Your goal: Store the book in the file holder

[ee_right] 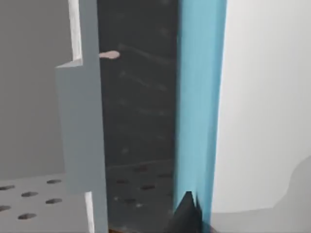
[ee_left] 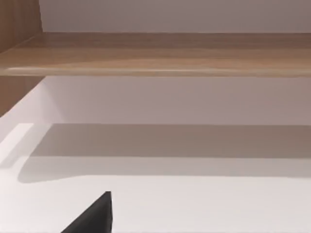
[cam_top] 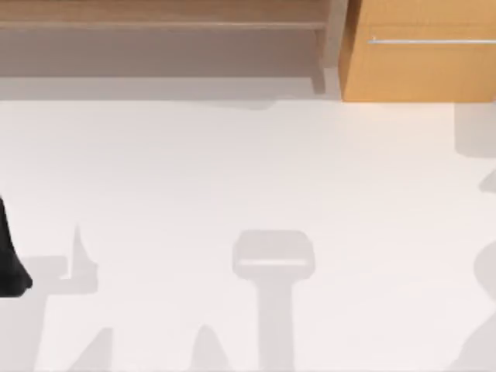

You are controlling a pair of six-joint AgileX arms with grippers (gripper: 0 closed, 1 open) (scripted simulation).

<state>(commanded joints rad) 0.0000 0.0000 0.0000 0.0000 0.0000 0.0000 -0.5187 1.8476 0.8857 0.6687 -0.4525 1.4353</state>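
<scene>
Book (ee_right: 199, 97): stood upright inside grey file holder (ee_right: 80, 121). Right gripper (ee_right: 187, 216): at book's edge; whether it held the book was unclear.

Matte black, angular end effector (ee_right: 187, 213)

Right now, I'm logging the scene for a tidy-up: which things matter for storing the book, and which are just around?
For the job: thin teal-blue book; grey perforated file holder beside it; right arm's jaws at the book's edge.
Just around: light wooden shelf; orange-brown wooden cabinet; white table; left arm, parked at the table's left edge.
</scene>
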